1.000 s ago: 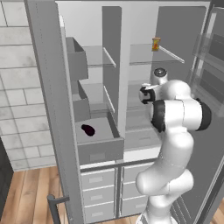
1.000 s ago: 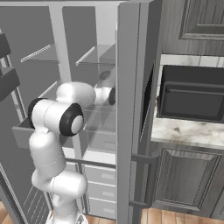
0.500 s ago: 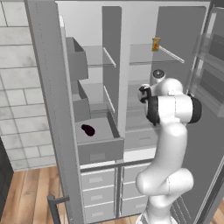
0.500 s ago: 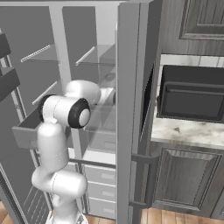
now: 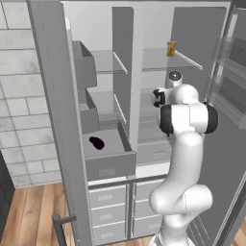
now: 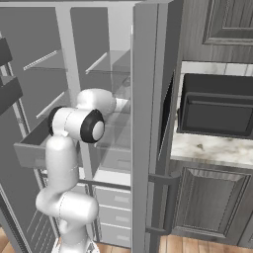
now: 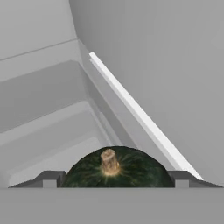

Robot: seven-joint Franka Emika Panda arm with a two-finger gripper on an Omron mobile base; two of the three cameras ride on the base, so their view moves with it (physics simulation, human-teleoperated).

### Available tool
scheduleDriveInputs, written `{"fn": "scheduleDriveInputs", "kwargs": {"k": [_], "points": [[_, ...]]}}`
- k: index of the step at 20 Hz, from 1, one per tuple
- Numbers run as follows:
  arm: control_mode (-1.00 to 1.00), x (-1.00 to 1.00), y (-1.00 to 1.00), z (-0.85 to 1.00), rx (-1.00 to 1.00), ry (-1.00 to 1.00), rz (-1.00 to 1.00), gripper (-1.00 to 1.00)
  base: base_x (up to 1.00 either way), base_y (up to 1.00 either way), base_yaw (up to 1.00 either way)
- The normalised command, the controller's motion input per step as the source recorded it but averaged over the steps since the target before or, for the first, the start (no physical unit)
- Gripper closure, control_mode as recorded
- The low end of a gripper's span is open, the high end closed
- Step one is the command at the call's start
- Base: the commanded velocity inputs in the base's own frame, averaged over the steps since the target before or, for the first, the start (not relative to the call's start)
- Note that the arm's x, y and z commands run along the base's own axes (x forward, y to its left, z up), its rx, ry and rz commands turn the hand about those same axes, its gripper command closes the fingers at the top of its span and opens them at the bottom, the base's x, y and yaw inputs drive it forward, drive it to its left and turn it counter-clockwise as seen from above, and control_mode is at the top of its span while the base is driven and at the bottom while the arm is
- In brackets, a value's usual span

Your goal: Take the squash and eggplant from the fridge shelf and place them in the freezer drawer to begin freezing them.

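Squash (image 7: 114, 171): held low over the fridge shelf (image 7: 48, 140), stem up, on the right side of the open fridge and already lifting off it. Closing in just now with the gripper (image 7: 116, 178), having been spread wide a second ago, now pressing a tip against each flank of the squash and apparently clamping onto it. Reaching further into the fridge than a moment back, with the elbow swinging across while the base is staying put. Leaving the eggplant (image 5: 97, 143) lying already in the freezer drawer (image 5: 109, 166), which is standing pulled out on the left. Judging the first half as done and the second as starting: probably needing to firm up the grip, raise the squash clear of the shelf, then back out and carry it leftward over the drawer wall.
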Motion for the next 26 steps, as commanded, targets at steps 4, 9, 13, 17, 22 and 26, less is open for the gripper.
{"fn": "scheduleDriveInputs", "kwargs": {"k": [4, 9, 13, 17, 22, 26], "points": [[-1.00, -0.03, 0.00, 0.00, 0.00, 0.00, 0.00, 1.00, 0.00, 0.00, 0.00], [-1.00, -0.39, 0.01, 0.00, 0.00, 0.00, 0.00, 1.00, 0.00, 0.00, 0.00], [-1.00, -0.69, 0.10, 0.00, 0.00, 0.00, 0.03, 1.00, 0.00, 0.00, 0.00], [-1.00, -0.80, 0.20, 0.00, 0.00, -0.03, 0.06, 1.00, 0.00, 0.00, 0.00], [-1.00, -0.90, 0.36, 0.14, 0.00, -0.08, 0.10, 1.00, 0.00, 0.00, 0.00], [-1.00, -0.91, 0.46, 0.33, 0.00, -0.08, 0.13, 1.00, 0.00, 0.00, 0.00]]}}
